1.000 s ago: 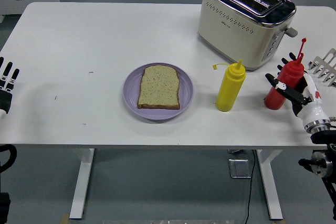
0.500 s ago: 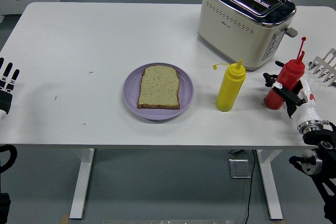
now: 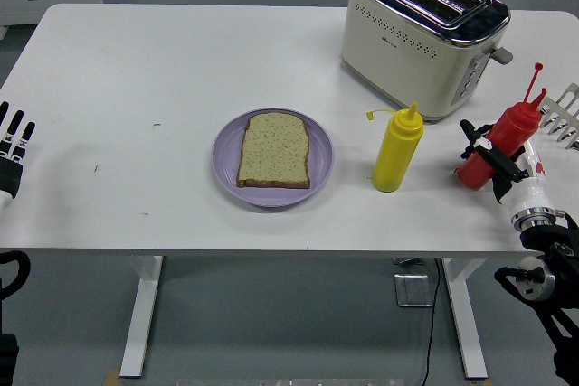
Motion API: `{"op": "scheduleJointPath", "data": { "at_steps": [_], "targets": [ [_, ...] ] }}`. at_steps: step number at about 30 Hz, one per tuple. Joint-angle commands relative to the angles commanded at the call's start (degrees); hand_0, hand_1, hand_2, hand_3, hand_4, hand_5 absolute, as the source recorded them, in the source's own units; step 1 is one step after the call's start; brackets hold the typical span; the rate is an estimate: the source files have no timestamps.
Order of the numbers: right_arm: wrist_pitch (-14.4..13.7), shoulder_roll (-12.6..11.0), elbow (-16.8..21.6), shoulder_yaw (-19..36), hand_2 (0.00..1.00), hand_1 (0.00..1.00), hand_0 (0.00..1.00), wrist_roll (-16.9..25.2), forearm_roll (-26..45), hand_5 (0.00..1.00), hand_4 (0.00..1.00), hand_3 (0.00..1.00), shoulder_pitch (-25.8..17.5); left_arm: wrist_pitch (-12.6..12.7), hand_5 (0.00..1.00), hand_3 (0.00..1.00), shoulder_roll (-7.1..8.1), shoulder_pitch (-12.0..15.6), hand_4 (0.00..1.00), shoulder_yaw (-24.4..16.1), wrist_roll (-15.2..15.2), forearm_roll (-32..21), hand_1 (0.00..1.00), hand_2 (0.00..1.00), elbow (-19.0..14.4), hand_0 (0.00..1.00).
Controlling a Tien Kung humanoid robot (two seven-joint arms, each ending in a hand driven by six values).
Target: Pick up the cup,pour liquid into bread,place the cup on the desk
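Observation:
A red squeeze bottle point(image 3: 500, 140) stands at the table's right, now leaning to the right with its nozzle pointing up-right. My right hand point(image 3: 493, 155) has its fingers wrapped around the bottle's lower body. A slice of bread point(image 3: 274, 149) lies flat on a purple plate point(image 3: 226, 169) in the middle of the table. A yellow squeeze bottle point(image 3: 397, 148) stands upright between the plate and the red bottle. My left hand point(image 3: 11, 146) rests at the left edge with fingers straight, holding nothing.
A cream and chrome toaster point(image 3: 422, 33) sits at the back right, just behind the bottles. A white rack point(image 3: 563, 115) shows at the right edge. The table's near edge runs close below the plate and my right wrist.
The red bottle has tipped from upright to leaning right as my right hand closed on it. The left hand has not moved.

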Motion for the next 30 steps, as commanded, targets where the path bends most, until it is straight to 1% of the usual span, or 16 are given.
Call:
{"op": "scheduleJointPath", "data": {
  "at_steps": [1,2,6,7,8,13,14,19,23,24,25,26,27,30],
  "targets": [
    [-0.43,0.01,0.16,0.13,0.138,0.094,0.126,0.05,-0.01,0.256,0.907,0.245,0.01,0.0,0.931,0.661,0.0,0.02,0.522,0.0,0.0,-0.01,0.728,0.724,0.0,0.777],
    [-0.57,0.01,0.21,0.18,0.116,0.059,0.087,0.07,-0.02,0.264,0.908,0.225,0.01,0.0,0.929,0.661,0.0,0.03,0.522,0.0,0.0,-0.01,0.728,0.724,-0.01,0.777],
    [-1.37,-0.14,0.89,1.06,0.116,0.059,0.087,-0.09,0.38,0.264,0.908,0.225,0.1,0.03,0.929,0.661,0.0,0.04,0.522,-0.12,0.0,-0.03,0.728,0.724,-0.01,0.777],
    [-1.37,-0.18,1.01,1.23,0.116,0.059,0.087,-0.17,0.43,0.264,0.908,0.225,0.11,0.03,0.929,0.661,0.0,0.03,0.522,-0.14,0.0,-0.04,0.728,0.724,-0.01,0.777],
    [-1.16,-0.31,1.39,1.7,0.106,0.04,0.066,-0.46,0.61,0.278,0.911,0.224,0.11,0.03,0.928,0.66,0.0,0.0,0.522,-0.18,0.0,-0.05,0.727,0.724,-0.01,0.777],
    [-0.67,-0.84,3.12,3.58,0.106,0.04,0.066,-1.41,0.33,0.278,0.911,0.224,0.22,0.03,0.928,0.66,0.0,-0.07,0.522,-0.35,-0.01,-0.04,0.727,0.724,-0.04,0.777],
    [-0.74,-0.95,3.38,3.81,0.11,0.03,0.059,-1.55,0.09,0.308,0.91,0.224,0.29,0.03,0.928,0.661,0.0,-0.08,0.521,-0.36,-0.01,-0.04,0.727,0.725,-0.04,0.777],
    [-2.14,-2.19,5.84,5.42,0.11,0.03,0.059,-2.79,-5.2,0.308,0.91,0.224,1.54,0.06,0.928,0.661,0.0,-0.19,0.521,-0.44,0.0,-0.05,0.727,0.725,-0.07,0.777],
    [-3.64,-4.08,8.15,5.75,0.117,0.03,0.063,-3.42,-10.16,0.303,0.897,0.23,3.68,0.07,0.927,0.661,0.0,-0.25,0.522,-0.55,0.0,-0.07,0.728,0.726,-0.09,0.777],
    [-4.34,-4.94,8.93,5.47,0.117,0.03,0.063,-3.66,-12.18,0.303,0.897,0.23,4.87,0.09,0.927,0.661,0.0,-0.25,0.522,-0.58,0.0,-0.06,0.728,0.726,-0.09,0.777],
    [-4.56,-5.23,9.18,5.38,0.117,0.03,0.063,-3.73,-13.48,0.303,0.897,0.23,5.33,0.09,0.927,0.661,0.0,-0.24,0.522,-0.59,0.0,-0.06,0.728,0.726,-0.09,0.777],
    [-5.43,-5.94,9.9,4.93,0.128,0.038,0.071,-4.07,-15.83,0.318,0.898,0.236,6.6,0.08,0.928,0.66,0.0,-0.25,0.521,-0.59,0.01,-0.06,0.728,0.726,-0.09,0.777],
    [-5.75,-6.2,10.16,4.76,0.128,0.038,0.071,-4.19,-17.58,0.318,0.898,0.236,7.16,0.07,0.928,0.66,0.0,-0.25,0.521,-0.59,0.01,-0.06,0.728,0.726,-0.1,0.777],
    [-8.12,-7.23,11.54,2.76,0.128,0.038,0.071,-6.06,-24.39,0.318,0.898,0.236,10.64,0.07,0.928,0.66,0.0,-0.23,0.521,-0.66,0.01,-0.05,0.728,0.726,-0.1,0.777]
  ]
}}
